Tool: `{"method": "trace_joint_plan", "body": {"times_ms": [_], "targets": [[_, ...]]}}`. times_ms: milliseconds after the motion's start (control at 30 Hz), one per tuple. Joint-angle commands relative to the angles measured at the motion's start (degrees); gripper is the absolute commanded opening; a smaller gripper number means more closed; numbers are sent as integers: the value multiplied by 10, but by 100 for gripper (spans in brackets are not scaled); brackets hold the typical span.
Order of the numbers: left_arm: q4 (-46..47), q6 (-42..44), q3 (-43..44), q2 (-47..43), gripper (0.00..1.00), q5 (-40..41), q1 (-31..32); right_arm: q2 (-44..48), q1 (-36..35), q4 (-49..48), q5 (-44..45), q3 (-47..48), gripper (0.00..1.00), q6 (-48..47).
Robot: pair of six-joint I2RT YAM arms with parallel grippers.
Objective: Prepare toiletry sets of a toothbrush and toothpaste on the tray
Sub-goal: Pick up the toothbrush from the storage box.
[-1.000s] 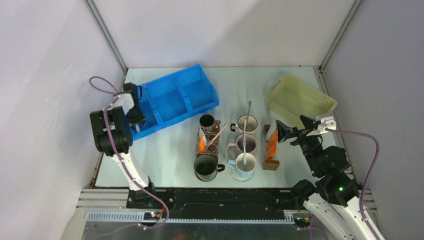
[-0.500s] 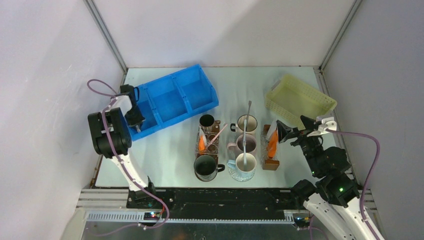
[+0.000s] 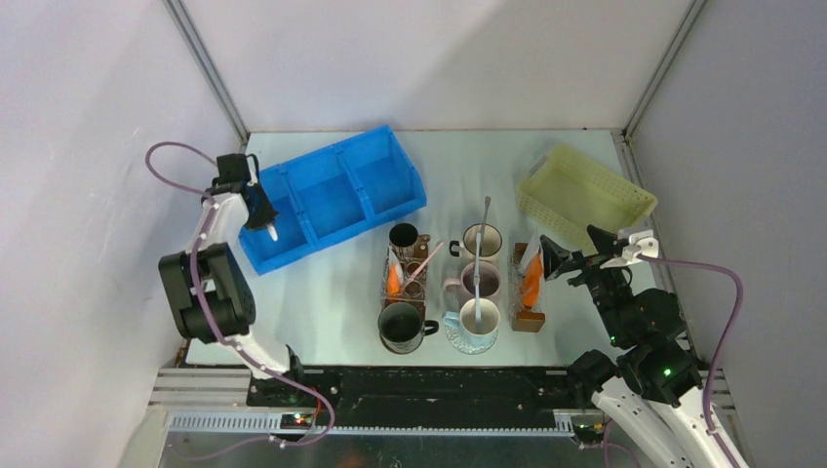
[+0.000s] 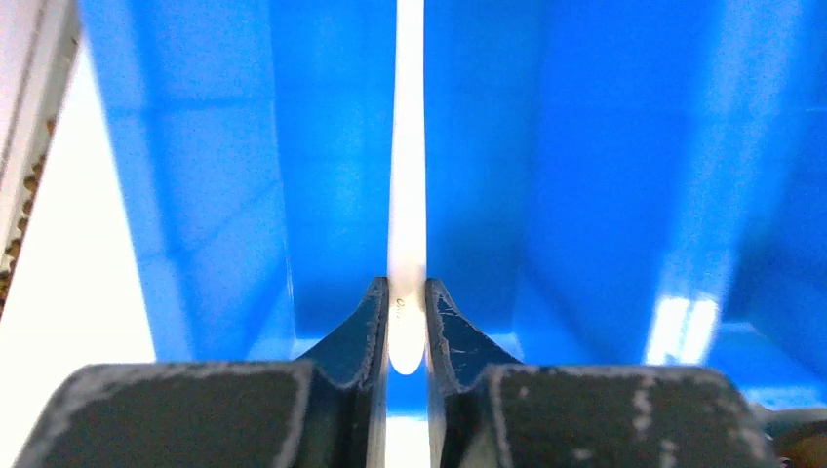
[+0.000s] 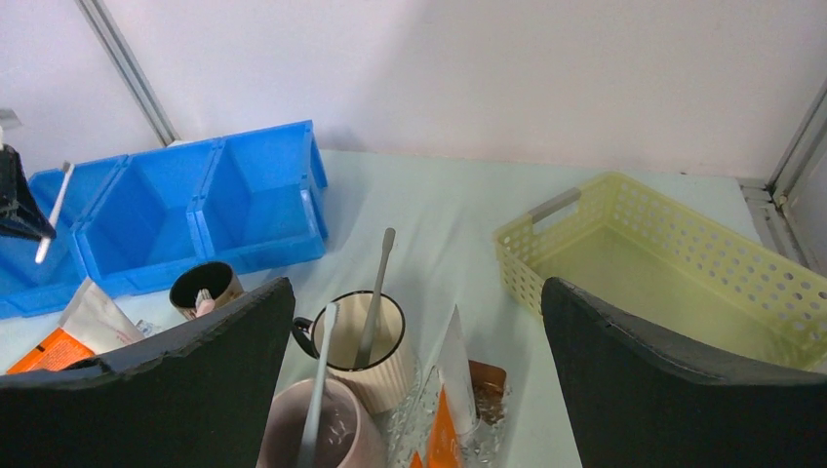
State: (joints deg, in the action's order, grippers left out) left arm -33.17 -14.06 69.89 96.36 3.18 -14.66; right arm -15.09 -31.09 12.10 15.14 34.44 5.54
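Observation:
My left gripper is shut on a pale toothbrush and holds it over the left compartment of the blue tray. In the left wrist view the handle is pinched near its end between the fingers, with the tray below. My right gripper is open and empty next to an orange toothpaste standing in a clear box; its wrist view shows that tube. Another orange toothpaste and a pink toothbrush stand in the left clear box. Grey toothbrushes stand in mugs.
A yellow basket sits at the back right. A cream mug, pink mug and light blue mug line up mid-table. A dark mug and a small brown cup stand to their left.
My left gripper has moved from low in the tray's left compartment up and slightly toward the back, now with the toothbrush in it. The right gripper has barely moved.

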Motion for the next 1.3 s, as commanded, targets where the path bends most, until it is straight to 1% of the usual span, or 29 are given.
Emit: {"method": "trace_joint_plan", "body": {"times_ms": [0, 167, 233, 367, 500, 667, 733, 767, 833, 900, 1000, 1033, 1067, 1100, 1267], "targets": [[50, -12, -27, -82, 0, -27, 0, 5, -1, -8, -16, 4, 100, -7], [93, -13, -78, -165, 0, -56, 4, 5, 0, -10, -45, 9, 100, -9], [109, -7, -96, -222, 0, -65, 8, 0, 0, -12, -65, 13, 100, -9], [135, 17, -128, -307, 0, -82, 27, -19, 0, -9, -108, 32, 100, -10], [148, 50, -155, -391, 0, -107, 57, -50, 0, 6, -161, 65, 100, -10], [156, 75, -187, -488, 0, -144, 105, -108, 1, 29, -207, 119, 100, 1], [155, 80, -194, -514, 0, -164, 123, -127, 1, 28, -249, 130, 100, -3], [158, 82, -195, -522, 0, -176, 131, -136, 1, 25, -283, 132, 100, -5], [162, 87, -200, -545, 0, -189, 163, -149, 1, 10, -326, 137, 100, -5], [164, 93, -200, -561, 0, -196, 213, -162, 1, -5, -372, 145, 100, -5], [167, 103, -197, -578, 0, -200, 268, -182, 0, -20, -416, 166, 100, -1], [170, 106, -197, -581, 0, -199, 295, -192, 0, -28, -424, 175, 100, -1], [175, 107, -197, -585, 0, -200, 308, -203, -1, -32, -439, 178, 100, -1], [178, 108, -197, -588, 0, -201, 333, -208, -1, -41, -445, 186, 99, 1], [199, 114, -193, -586, 0, -205, 420, -251, -15, -74, -480, 213, 94, 7]]}}
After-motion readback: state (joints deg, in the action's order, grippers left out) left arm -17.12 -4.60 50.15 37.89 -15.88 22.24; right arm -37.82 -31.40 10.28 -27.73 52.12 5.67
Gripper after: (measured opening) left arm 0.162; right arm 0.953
